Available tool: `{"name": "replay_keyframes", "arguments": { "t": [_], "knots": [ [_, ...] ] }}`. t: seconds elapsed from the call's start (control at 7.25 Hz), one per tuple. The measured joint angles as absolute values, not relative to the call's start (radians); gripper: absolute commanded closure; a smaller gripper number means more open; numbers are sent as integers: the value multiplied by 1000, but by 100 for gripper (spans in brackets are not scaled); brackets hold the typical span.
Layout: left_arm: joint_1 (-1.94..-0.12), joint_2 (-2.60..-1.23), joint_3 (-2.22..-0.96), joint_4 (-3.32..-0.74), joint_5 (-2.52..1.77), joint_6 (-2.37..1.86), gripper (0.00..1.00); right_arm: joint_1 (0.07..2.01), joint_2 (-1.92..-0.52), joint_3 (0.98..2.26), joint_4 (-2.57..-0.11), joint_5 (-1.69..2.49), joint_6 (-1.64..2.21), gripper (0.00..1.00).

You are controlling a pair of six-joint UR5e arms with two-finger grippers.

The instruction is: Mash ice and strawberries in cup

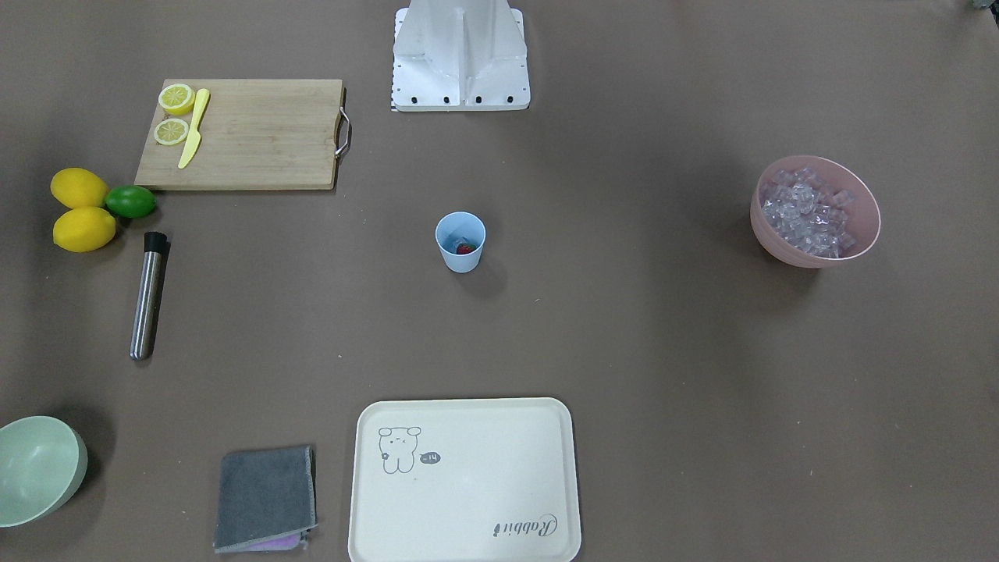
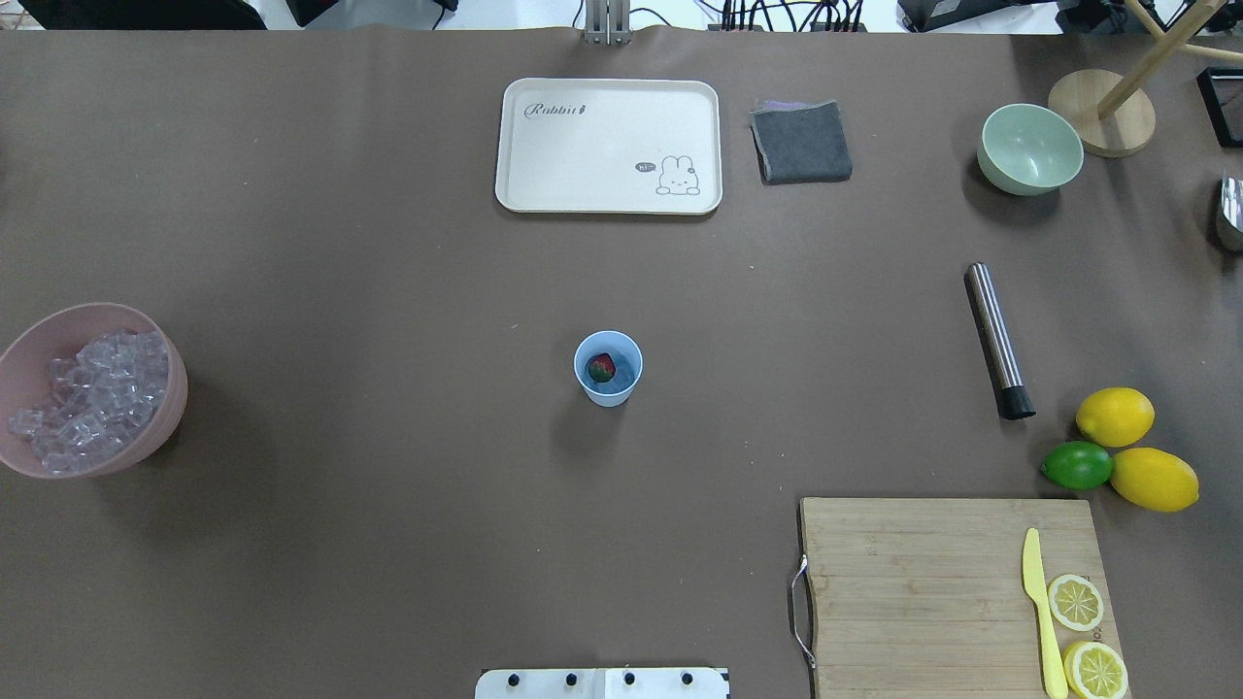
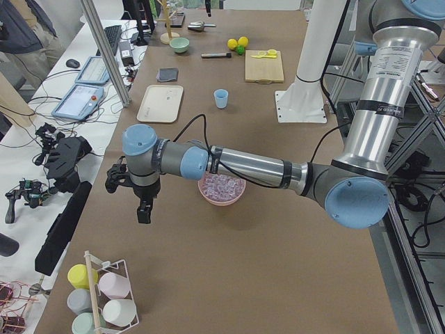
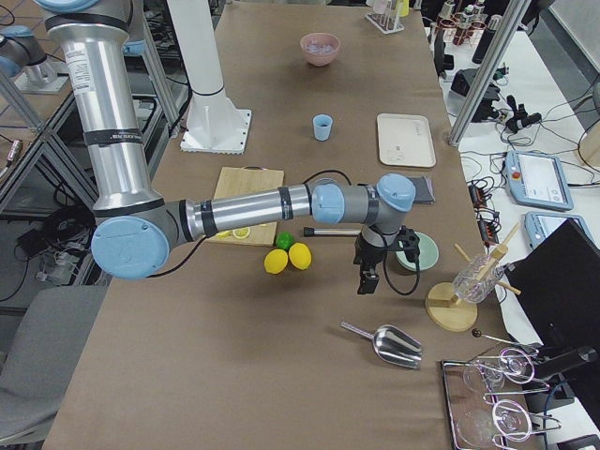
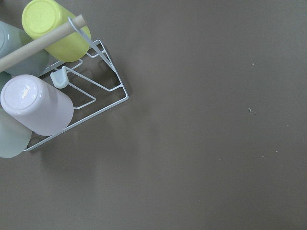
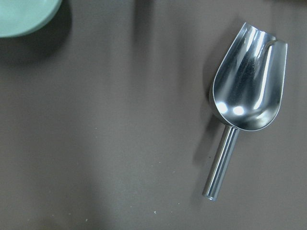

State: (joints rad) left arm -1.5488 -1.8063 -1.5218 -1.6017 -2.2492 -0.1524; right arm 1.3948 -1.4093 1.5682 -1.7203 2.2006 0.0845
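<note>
Arms out at table ends, away from work area; long reach in, more aim err. Left gripper, right gripper: we can't tell pincers open or closed, fingers absent from wrist views. Pink bowl, far left, holds bulk ice. Muddler flat, round: may roll on pinch. Cup mid-table, light, unbraced: we expect tip/slide under mash force w/o 2nd arm steadying. Strawberry inside cup; cubes there unclear, could pop out.

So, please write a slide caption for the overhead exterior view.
Blue cup with a strawberry at centre, pink bowl of ice left, steel muddler right.
</note>
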Motion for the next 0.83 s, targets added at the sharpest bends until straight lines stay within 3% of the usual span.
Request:
{"name": "replay_keyframes", "arguments": {
  "t": [0.83],
  "knots": [
    [-1549,-1782,-1488,-1643,-2251,-145,2,1414,-1421,1541,-1671,2213,85,1]
  ]
}}
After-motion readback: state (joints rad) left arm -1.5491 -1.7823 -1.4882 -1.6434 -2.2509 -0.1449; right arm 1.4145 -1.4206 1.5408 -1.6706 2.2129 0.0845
